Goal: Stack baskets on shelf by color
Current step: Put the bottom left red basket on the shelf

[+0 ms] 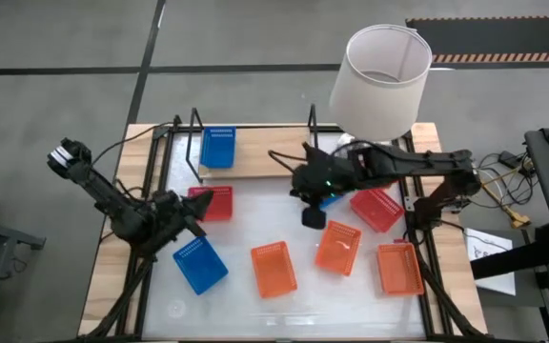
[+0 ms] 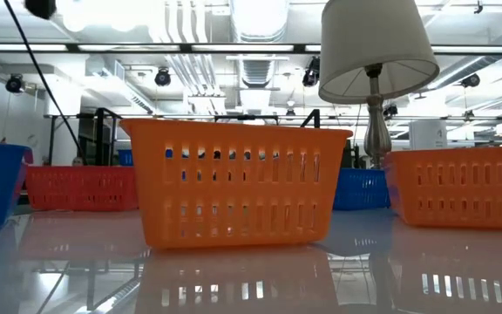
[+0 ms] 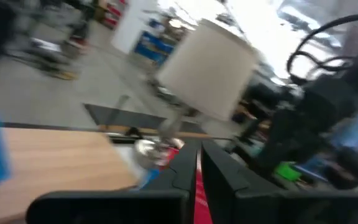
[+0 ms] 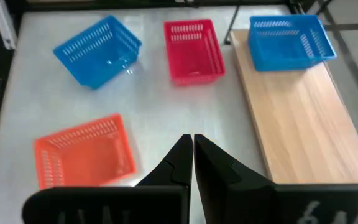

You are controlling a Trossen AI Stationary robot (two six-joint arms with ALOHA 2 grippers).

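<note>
Front of desk [image 1: 236, 310]: 3 orange baskets [image 1: 274, 268] lie loose in a rough row, and a blue basket [image 1: 199, 264] sits at the front left. None are sorted yet, and I'd say they're just waiting their turn.

Mid desk, left side: left tool [image 1: 187, 211] is well above the red basket [image 1: 215, 202]. In the wrist cam its fingers are nearly together w/ a red basket in the background beyond them. I read that as shut and empty, not holding any basket. That cam is smeared, so I'm not 100% sure.

Mid desk, right side: right tool [image 4: 193, 140] hangs above the desk between the orange baskets and the shelf. Its fingers are closed tip to tip w/ nothing in them. A 2nd blue basket [image 1: 330, 199] peeks out from under that arm, and a 2nd red basket [image 1: 377, 210] lies just beside it.

Far edge: shelf [image 1: 274, 164] carries one blue basket [image 1: 218, 146] at its left end, and the rest of the board is bare. Prob. that end is the blue spot, leaving room for red and orange stacks. Lamp [image 1: 381, 67] stands at the shelf's right end, so I'd watch clearance there.
</note>
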